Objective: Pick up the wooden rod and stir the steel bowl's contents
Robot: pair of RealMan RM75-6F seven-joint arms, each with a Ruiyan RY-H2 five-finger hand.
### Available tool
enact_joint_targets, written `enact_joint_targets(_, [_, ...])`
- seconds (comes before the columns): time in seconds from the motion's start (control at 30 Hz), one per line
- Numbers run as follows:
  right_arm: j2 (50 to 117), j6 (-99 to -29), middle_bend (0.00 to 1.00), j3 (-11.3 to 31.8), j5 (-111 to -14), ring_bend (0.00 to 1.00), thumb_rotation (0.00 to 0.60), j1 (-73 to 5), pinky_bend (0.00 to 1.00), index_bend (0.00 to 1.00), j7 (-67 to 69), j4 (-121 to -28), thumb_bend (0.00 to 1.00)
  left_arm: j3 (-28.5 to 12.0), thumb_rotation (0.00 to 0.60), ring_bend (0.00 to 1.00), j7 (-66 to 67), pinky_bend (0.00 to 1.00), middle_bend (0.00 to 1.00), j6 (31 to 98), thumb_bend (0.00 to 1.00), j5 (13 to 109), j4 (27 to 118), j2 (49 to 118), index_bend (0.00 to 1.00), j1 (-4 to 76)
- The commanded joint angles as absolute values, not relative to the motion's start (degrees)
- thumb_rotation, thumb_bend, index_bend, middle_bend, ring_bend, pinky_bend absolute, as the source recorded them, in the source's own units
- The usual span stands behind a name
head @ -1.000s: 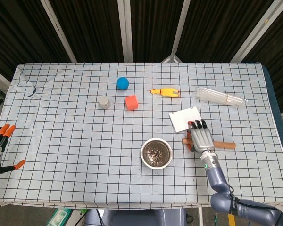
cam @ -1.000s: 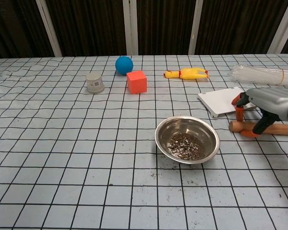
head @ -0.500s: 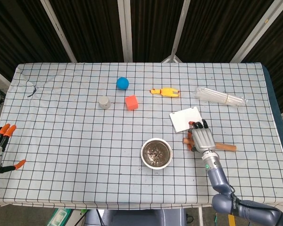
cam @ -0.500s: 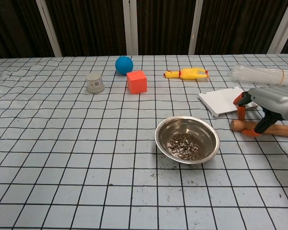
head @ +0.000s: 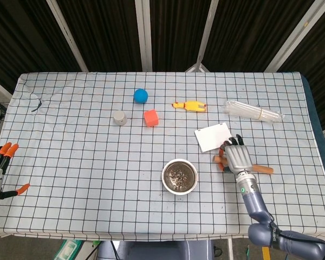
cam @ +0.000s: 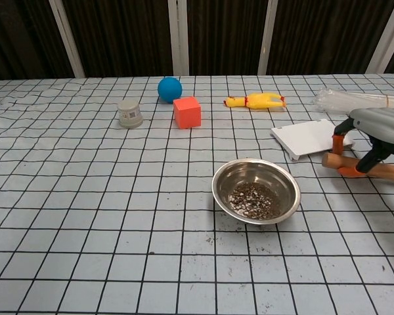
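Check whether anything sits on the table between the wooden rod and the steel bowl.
Nothing visible does. The wooden rod lies under the right hand, right of the steel bowl. Only bare checked cloth separates them. The white card lies further back, off that line.

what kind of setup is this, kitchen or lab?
Most likely a lab test bench, not a kitchen: one table under a gridded cloth, dark curtains behind, and unrelated props laid out, such as a rubber chicken, a blue ball and a red cube.
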State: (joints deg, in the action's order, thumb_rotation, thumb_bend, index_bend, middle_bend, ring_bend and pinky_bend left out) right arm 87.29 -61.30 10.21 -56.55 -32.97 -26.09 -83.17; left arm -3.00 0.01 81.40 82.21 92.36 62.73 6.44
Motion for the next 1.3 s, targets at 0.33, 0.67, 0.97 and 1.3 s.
enact_joint_targets(0.33, [86.86,-61.68,0.51,9.68,-58.53,0.53,0.6,-32.66,0.53,0.73,-24.75,-83.21,0.46,-2.94,0.6,0.0,0.02,0.01,0.0,81.37,0.03,82.2,92.43,62.7,0.0,6.44])
enact_joint_targets(0.67, [86.66,-62.04,0.57,9.5,-59.81,0.62,0.6,-32.57,0.59,0.78,-24.23,-83.5,0.46,-2.96,0.6,0.0,-0.03,0.01,0.0,81.41,0.03,82.19,92.42,62.75,0.0,6.44])
enact_joint_targets(0.97, [86.44,-62.04,0.59,9.39,-61.55,0.64,0.6,-32.38,0.59,0.81,-22.17,-83.69,0.52,-2.91,0.6,0.0,-0.1,0.01,0.0,81.31,0.03,82.21,92.4,62.74,0.0,6.48])
enact_joint_targets(1.3, [83.59,-65.09,0.59,10.3,-68.08,0.64,0.6,-30.3,0.59,0.81,-11.3,-87.78,0.52,-2.93,0.6,0.0,-0.3,0.01,0.0,81.49,0.03,82.33,92.4,62.77,0.0,6.46])
